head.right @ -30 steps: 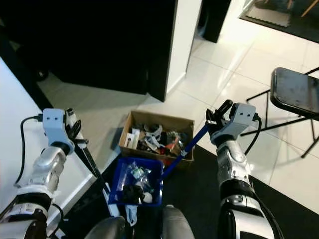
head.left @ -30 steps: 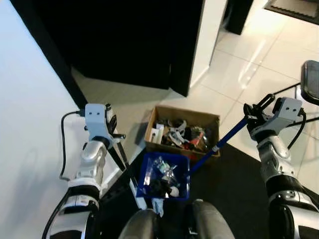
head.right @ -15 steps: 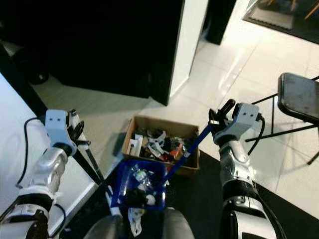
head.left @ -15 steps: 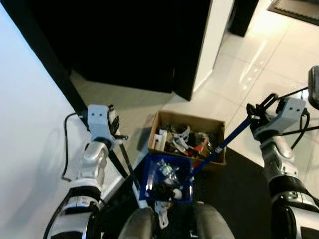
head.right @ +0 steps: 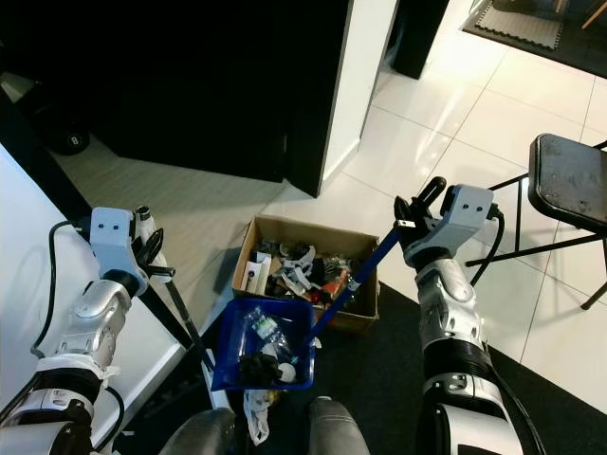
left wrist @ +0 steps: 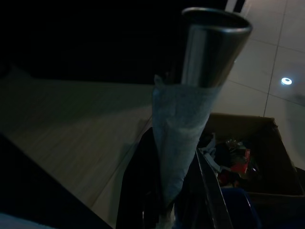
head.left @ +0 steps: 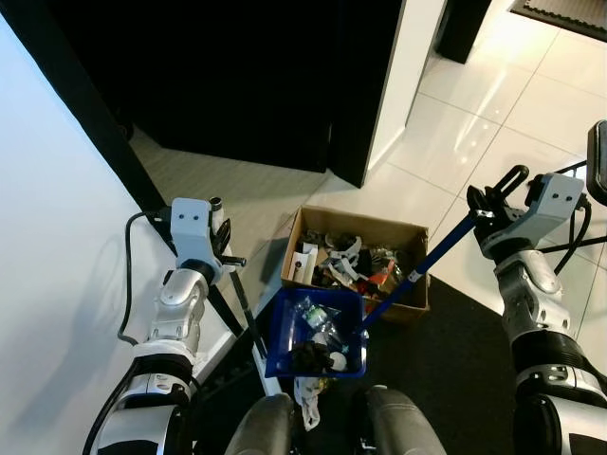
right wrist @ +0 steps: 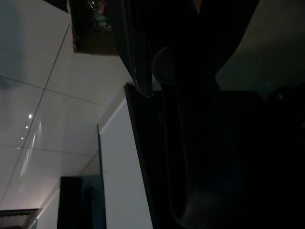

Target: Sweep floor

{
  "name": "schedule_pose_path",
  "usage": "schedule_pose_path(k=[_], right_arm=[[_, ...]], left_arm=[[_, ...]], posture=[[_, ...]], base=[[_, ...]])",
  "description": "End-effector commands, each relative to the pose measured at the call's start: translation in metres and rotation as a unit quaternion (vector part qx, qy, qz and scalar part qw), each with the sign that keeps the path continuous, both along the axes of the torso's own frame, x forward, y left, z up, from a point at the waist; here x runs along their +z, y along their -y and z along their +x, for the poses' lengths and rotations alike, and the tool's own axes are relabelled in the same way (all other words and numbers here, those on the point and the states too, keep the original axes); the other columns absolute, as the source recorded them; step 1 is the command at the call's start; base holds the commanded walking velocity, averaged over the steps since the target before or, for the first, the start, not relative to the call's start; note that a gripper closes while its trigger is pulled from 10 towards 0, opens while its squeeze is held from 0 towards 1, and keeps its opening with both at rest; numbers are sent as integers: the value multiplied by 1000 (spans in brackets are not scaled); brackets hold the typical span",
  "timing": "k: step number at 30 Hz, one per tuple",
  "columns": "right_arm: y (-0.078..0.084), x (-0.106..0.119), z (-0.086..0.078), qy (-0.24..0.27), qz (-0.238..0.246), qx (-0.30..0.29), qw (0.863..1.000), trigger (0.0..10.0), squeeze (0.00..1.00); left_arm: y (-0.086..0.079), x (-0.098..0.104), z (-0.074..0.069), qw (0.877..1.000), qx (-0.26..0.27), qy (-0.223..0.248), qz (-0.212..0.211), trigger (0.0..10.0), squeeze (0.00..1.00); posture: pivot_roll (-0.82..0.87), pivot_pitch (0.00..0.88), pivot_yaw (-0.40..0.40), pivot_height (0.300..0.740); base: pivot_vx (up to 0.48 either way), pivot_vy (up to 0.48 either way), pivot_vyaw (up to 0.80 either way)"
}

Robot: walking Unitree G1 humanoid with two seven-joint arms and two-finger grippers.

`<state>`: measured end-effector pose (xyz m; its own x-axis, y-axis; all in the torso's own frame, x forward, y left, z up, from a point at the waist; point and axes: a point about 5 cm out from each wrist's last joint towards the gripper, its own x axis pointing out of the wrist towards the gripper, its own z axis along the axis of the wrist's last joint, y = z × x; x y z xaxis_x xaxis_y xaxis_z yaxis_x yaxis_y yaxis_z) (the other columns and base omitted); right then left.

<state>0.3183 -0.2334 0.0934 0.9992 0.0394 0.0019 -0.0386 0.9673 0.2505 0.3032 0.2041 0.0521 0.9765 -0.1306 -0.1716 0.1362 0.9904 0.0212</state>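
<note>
Blue dustpan (head.left: 318, 332) heaped with litter, long blue handle (head.left: 427, 265), beside cardboard box (head.left: 358, 261)

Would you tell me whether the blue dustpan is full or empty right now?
Full: the blue dustpan holds a heap of litter, including clear plastic and dark scraps, held by the right gripper by its handle.

Glossy white tiles (head.right: 427, 142), black chair (head.right: 567, 185)

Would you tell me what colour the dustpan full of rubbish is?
The dustpan is blue, with a matching blue handle; it shows best in the right eye view.
</note>
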Motion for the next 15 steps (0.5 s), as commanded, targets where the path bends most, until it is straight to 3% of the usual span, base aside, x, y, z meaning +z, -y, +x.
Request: schedule_pose_path(k=[1,10,12,15], right_arm=[[-1,11,1,19,11,1,1000,10000,0],[-1,39,6,45,5,19,999,10000,0],[1,62,12,63,-4,28,998,10000,0],[3,69,14,67,-10,29,997,10000,0]], left_arm=[[3,6,1,1000,-8,21,-2,10000,0],[4,5,2,1000,0,18,-16,10000,0],[5,7,5,1000,-3,19,-16,10000,0],[5,8,6,1000,-3,20,-17,10000,0]], posture=[[-15,11,-2,740],[-32,15,5,740],[-35,14,6,740],[-35,14,5,740]], base=[[0,-480,0],[0,-53,0],[0,0,0],[0,0,0]])
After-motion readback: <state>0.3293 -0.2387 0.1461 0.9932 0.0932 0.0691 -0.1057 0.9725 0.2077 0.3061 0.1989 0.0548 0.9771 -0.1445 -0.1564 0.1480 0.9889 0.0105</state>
